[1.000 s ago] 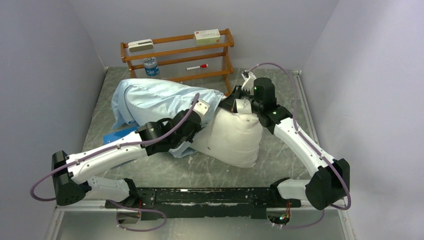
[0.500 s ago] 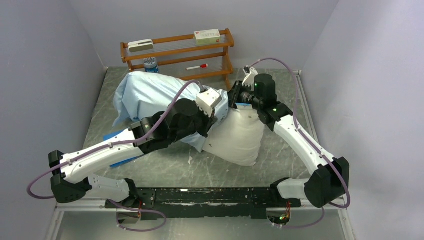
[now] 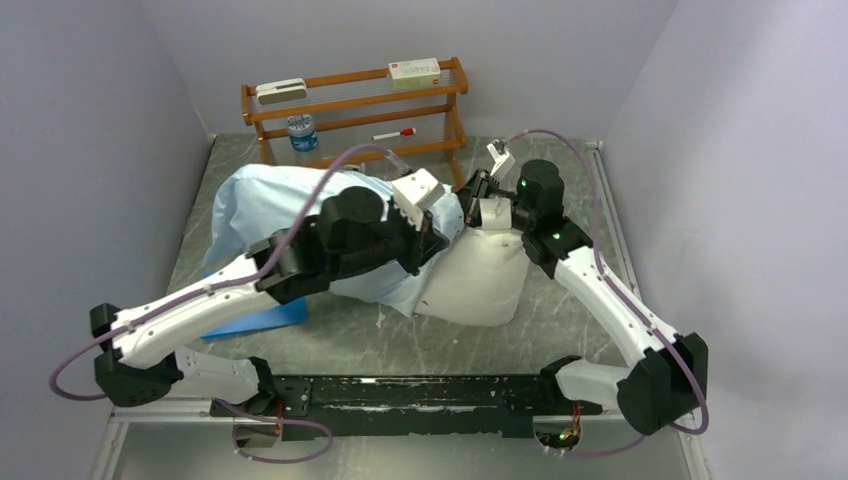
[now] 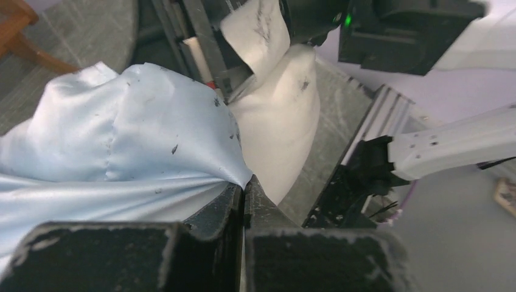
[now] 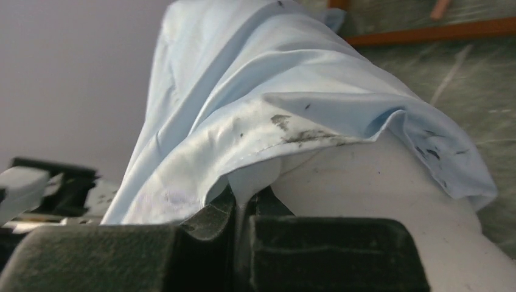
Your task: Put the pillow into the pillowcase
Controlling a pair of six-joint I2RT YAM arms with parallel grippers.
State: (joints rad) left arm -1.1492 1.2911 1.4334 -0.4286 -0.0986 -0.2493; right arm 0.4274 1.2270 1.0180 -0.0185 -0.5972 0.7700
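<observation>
Left fingers (image 4: 219, 210) farther right, tight on pillowcase (image 4: 122, 121)

Centre: pillow (image 3: 480, 285), its 9 o'clock end inside the pillowcase (image 3: 270, 200), which spreads toward 10 o'clock. Rack (image 3: 350, 110) behind at 12 o'clock; flat board (image 3: 265, 319) at 8 o'clock.

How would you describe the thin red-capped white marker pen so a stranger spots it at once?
Find the brown wooden rack at the far edge of the grey table. On a shelf below its top one, right of the blue-labelled jar, lies the thin white marker pen with a red cap: the only stick-shaped thing there.
</observation>
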